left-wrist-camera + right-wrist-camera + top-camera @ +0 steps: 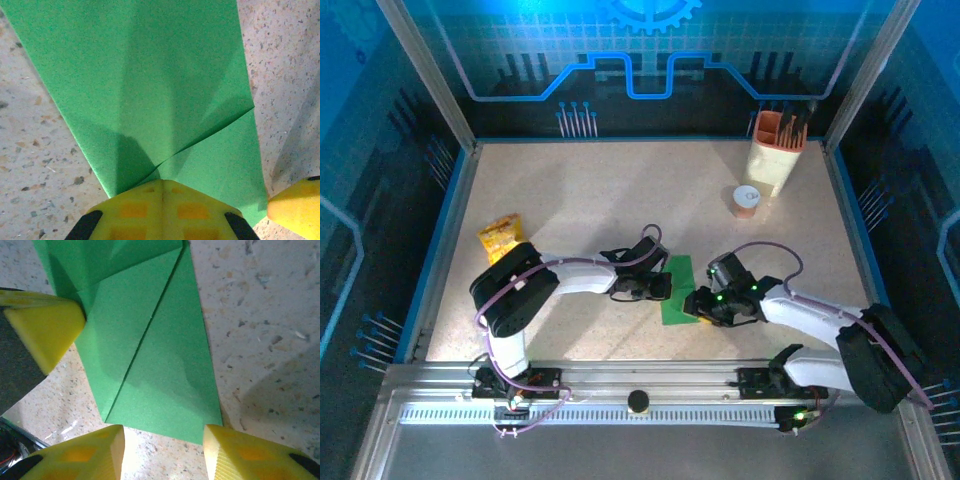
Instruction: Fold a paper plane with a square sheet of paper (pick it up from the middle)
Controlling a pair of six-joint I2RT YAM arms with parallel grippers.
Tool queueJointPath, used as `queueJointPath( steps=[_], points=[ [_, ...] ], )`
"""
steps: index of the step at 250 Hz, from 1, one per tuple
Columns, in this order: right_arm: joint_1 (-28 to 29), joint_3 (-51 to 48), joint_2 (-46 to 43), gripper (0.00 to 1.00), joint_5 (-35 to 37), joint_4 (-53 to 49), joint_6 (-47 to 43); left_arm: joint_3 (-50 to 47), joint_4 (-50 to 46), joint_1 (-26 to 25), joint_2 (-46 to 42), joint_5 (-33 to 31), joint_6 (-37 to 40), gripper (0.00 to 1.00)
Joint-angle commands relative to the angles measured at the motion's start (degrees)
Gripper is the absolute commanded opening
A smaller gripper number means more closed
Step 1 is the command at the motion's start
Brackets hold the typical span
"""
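Note:
The square sheet of paper [676,290] is bright green and lies flat on the table as a narrow strip with a diagonal flap folded over it. My left gripper [658,287] is shut, and its joined yellow tips [162,186] press down on the sheet's edge [150,90]. My right gripper [697,303] is open. In the right wrist view its fingers [80,457] straddle the sheet's near end [160,370] without touching it. The left gripper's fingertip [45,330] rests on the sheet at that view's left. A right fingertip [297,205] shows beside the sheet in the left wrist view.
A yellow-orange snack packet [500,238] lies at the left of the table. A cream holder with an orange rim and dark tools [777,145] and a small white-and-orange cup [747,201] stand at the back right. A metal rail [640,385] runs along the near edge.

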Motion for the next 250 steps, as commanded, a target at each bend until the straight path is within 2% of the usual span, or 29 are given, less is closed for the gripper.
queueJointPath(
  steps=[1,34,90,138,193,250],
  points=[
    [0.97,0.42,1.89,0.47,0.79,1.86,1.65,-2.07,-3.15,-0.06,0.31,-0.60,1.54,0.00],
    [1.17,0.21,3.18,0.51,1.55,4.62,3.04,-1.89,-3.16,-0.07,0.39,-0.40,1.74,0.00],
    [0.75,1.07,4.94,0.51,-0.47,10.88,2.67,-2.10,-3.44,0.08,0.83,-0.50,2.77,0.00],
    [-2.53,1.41,5.20,0.53,-3.29,15.39,1.53,-2.48,-3.12,0.04,0.57,-0.22,2.71,0.00],
    [-7.66,1.39,6.53,0.48,-5.86,18.42,-1.28,-2.40,-3.26,0.05,0.59,0.04,3.01,0.00],
    [-10.02,1.09,9.33,0.42,-8.42,21.27,-2.61,-2.40,-2.45,0.03,0.00,0.18,2.02,0.00]
  ],
)
